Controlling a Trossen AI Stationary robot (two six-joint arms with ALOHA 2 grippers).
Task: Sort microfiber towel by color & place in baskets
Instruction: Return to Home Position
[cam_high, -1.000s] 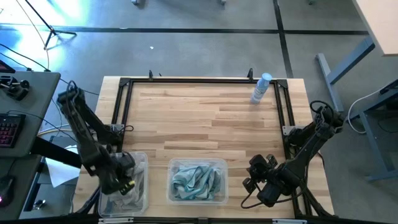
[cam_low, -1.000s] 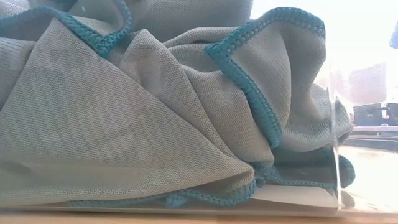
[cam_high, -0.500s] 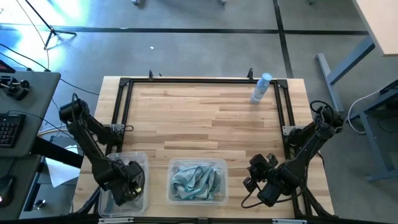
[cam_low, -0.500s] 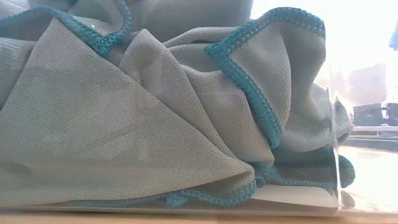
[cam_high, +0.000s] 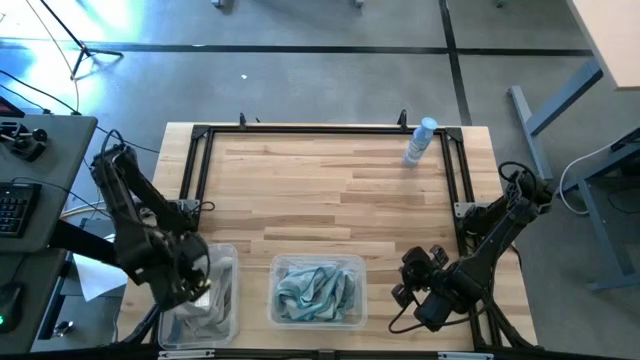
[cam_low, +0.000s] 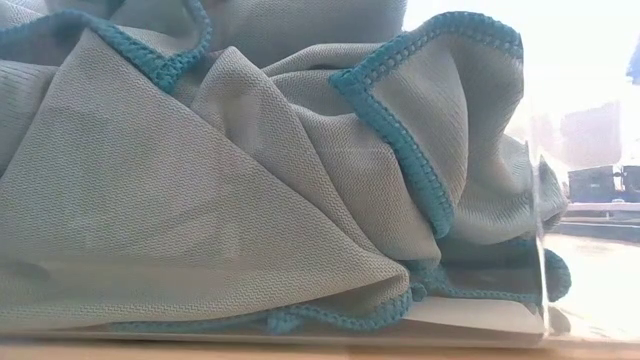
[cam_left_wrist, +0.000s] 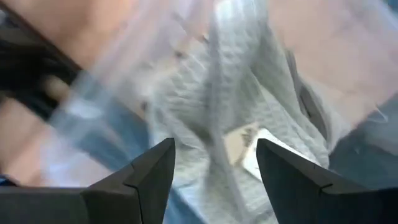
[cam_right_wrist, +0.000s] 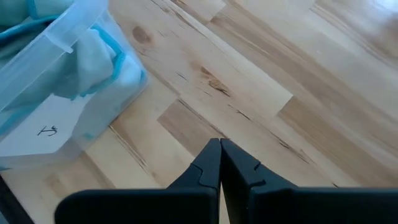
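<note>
Left tool (cam_left_wrist: 214, 146): spread, empty, over narrower basket (cam_high: 235, 292), desk (cam_high: 320, 190) 7 o'clock; grey towels (cam_high: 207, 315) inside. Wider basket (cam_high: 272, 300), 6 o'clock: teal towels (cam_high: 315, 290). Right tool (cam_right_wrist: 219, 155): pressed together, 5 o'clock.

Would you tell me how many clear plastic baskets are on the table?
2. The narrower basket, front left under the left gripper, holds grey towels; the wider basket, front centre, holds teal towels. The right gripper waits front right.
</note>
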